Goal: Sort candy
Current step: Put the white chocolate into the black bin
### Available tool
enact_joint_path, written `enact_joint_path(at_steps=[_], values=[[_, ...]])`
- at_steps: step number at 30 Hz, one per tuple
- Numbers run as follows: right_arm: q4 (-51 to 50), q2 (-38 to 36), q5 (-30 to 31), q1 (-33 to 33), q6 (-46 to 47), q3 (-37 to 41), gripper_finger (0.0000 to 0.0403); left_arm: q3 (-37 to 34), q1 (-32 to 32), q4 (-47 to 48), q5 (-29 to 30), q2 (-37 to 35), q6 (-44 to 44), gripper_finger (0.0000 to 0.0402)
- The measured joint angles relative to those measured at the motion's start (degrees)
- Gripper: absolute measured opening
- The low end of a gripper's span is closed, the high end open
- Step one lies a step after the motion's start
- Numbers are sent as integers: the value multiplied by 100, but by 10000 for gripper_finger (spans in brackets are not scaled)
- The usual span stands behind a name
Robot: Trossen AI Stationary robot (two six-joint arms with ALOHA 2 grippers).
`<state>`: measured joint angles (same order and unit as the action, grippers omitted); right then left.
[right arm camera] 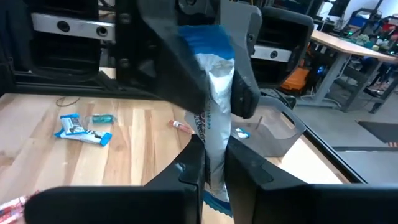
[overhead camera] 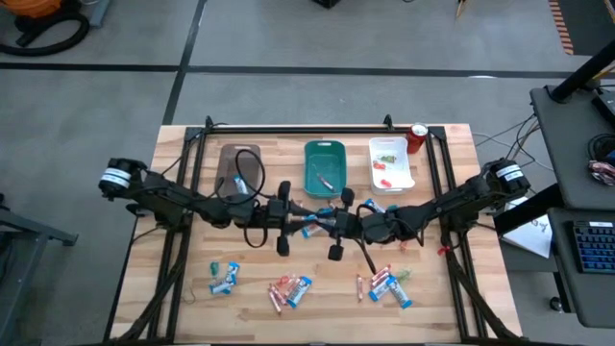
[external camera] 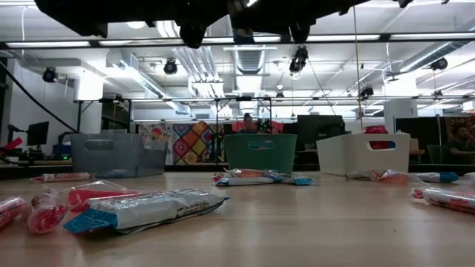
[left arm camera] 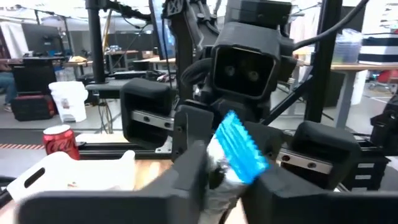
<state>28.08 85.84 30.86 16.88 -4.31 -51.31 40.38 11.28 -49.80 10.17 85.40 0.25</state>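
One blue-and-white bar wrapper (overhead camera: 320,227) hangs in the air over the table's middle, between both grippers. My left gripper (overhead camera: 309,224) comes from the table's left and is shut on it. My right gripper (overhead camera: 334,223) comes from the right and is also shut on it. More candy lies on the near half of the table: blue-and-white bars and a green piece (overhead camera: 223,279), red sticks with bars (overhead camera: 290,290), and another cluster (overhead camera: 389,285). In the low view, a bar (external camera: 148,208) lies close in front. My left gripper (left arm camera: 227,180) pinches the bar between its two fingers, coming level from the table's left. The bar's blue crimped end (left arm camera: 241,146) sticks out past the fingers. The bar is lifted clear of the table. My right gripper (right arm camera: 214,171) pinches the bar's white part (right arm camera: 216,134) between its two fingers (right arm camera: 189,168), coming level from the table's right. The blue far end (right arm camera: 205,37) sits between the left gripper's fingers. A short blue edge (right arm camera: 214,202) shows behind my fingers.
Along the far edge stand a brown tray (overhead camera: 240,168), a teal tray (overhead camera: 325,165) with a piece inside, and a white tray (overhead camera: 391,161) with small red and green pieces. A red can (overhead camera: 417,137) stands at the far right corner. A black frame rails the table.
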Motion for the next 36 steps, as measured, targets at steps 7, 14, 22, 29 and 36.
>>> enact_joint_path(at_steps=[7, 14, 22, 29, 36], values=[[-32, -3, 93, 0, 219, 0, 110, 6, -31, 263, -13, -132, -72, 23], [-808, -353, 982, -8, 1591, -7, 194, 516, -117, 4844, 1840, -1549, -282, 7], [-1104, -409, 919, 35, 2626, -7, 220, 1270, -1716, 9702, 3162, -2470, -2051, 8], [-1243, -398, 921, 76, 3014, -4, 219, 1002, -3096, 9597, 2039, -2442, -1270, 10], [-1805, -398, 917, 100, 3657, -4, 219, 854, -3681, 9426, 1884, -2144, -506, 57]])
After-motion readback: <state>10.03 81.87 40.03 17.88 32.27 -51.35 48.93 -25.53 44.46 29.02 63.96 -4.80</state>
